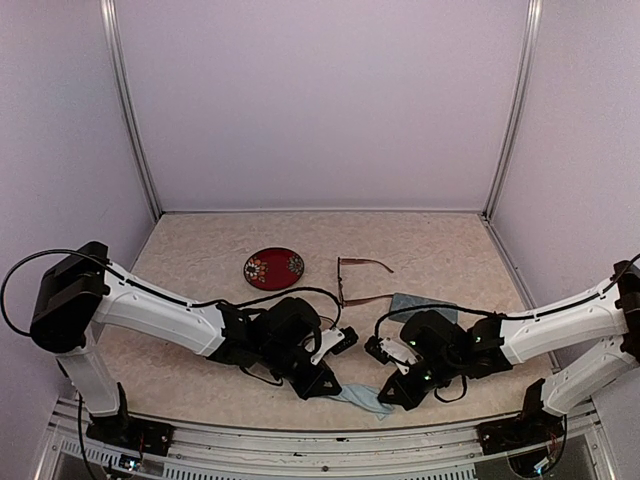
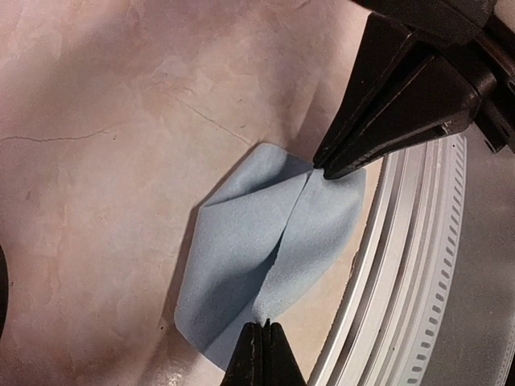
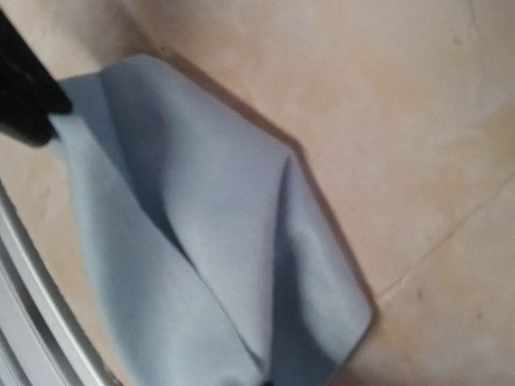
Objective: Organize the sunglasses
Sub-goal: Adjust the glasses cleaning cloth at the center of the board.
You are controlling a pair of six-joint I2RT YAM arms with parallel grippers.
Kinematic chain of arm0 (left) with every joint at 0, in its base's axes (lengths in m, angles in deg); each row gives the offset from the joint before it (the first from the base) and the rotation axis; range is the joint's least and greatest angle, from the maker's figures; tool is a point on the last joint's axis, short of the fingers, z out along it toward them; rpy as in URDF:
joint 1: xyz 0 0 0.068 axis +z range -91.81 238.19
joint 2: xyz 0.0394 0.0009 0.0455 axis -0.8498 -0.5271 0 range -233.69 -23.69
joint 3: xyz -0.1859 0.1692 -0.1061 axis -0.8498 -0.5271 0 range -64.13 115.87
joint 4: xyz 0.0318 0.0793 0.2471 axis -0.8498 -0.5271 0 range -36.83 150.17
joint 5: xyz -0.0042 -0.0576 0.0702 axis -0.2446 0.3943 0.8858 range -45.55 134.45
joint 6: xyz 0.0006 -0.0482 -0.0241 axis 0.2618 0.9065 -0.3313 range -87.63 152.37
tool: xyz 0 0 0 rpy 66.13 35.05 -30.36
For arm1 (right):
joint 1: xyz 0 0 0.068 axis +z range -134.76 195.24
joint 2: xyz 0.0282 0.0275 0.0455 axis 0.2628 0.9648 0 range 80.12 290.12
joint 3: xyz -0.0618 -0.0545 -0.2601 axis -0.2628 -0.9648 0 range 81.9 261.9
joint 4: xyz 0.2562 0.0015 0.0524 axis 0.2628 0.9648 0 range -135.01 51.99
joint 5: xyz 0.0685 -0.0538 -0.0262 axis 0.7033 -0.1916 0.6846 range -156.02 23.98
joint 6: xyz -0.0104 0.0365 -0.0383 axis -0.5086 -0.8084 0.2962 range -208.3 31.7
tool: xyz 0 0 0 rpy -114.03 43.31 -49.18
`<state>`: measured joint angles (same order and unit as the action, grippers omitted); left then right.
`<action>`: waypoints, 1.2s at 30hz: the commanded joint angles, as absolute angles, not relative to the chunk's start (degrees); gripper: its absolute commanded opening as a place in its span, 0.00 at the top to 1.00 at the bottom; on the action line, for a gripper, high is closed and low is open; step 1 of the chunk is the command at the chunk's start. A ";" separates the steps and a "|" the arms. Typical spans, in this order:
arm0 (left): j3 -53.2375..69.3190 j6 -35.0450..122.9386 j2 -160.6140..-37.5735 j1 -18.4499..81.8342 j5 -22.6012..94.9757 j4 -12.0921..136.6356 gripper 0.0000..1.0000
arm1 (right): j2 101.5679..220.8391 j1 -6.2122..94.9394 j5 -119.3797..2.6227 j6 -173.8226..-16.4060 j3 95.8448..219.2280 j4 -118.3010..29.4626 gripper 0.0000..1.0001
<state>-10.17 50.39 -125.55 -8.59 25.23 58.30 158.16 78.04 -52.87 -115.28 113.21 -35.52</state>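
Lying unfolded near the middle of the mottled beige tabletop (image 1: pixel 200 240), the slim reddish-brown sunglasses (image 1: pixel 343 280) have their front bar on the left, running from near to far. Their two long thin arms stretch rightward toward the right wall, so the long axis runs roughly left to right. Nothing holds them, and they sit apart from both arms, on the far side of the wrists. Just beside them to the left is a round red disc with a pale pattern (image 1: pixel 273 268). The tip of the nearer arm ends close to a flat grey-blue piece (image 1: pixel 418 304) that is partly hidden under the right arm; whether they touch cannot be told. Nearer the front edge, a soft light-blue cloth (image 2: pixel 265 241) is lifted into a folded, tent-like shape between the two grippers. The left gripper (image 2: pixel 261 326) has its black fingers pressed together on the cloth's lower edge. The right gripper (image 2: pixel 323 167) pinches the opposite corner with its tips closed narrow. A ribbed white metal rail (image 2: pixel 402 265) runs just beside the cloth along the table's near edge.
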 commanded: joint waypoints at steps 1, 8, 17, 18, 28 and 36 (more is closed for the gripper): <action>-8.58 50.56 -126.70 -8.78 24.28 59.20 1.00 | 158.04 77.47 -52.27 -115.02 113.03 -36.56 0.93; -8.65 50.55 -127.01 -8.90 24.22 59.30 1.00 | 157.65 77.46 -52.17 -115.02 113.01 -36.59 0.89; -8.89 50.65 -127.03 -8.95 24.26 59.29 1.00 | 157.60 77.46 -52.06 -115.02 112.42 -36.85 0.94; -8.85 50.60 -127.01 -8.96 24.28 59.29 1.00 | 157.56 77.40 -52.17 -115.01 112.37 -36.97 0.94; -9.04 50.66 -126.82 -9.04 24.39 59.31 1.00 | 157.00 77.16 -52.15 -115.02 112.55 -36.98 1.00; -9.11 50.69 -126.77 -9.02 24.49 59.46 1.00 | 154.25 76.35 -51.43 -115.21 111.81 -37.34 1.00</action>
<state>-9.96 50.39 -126.30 -8.75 25.12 58.43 156.48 77.21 -51.93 -115.11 112.84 -36.39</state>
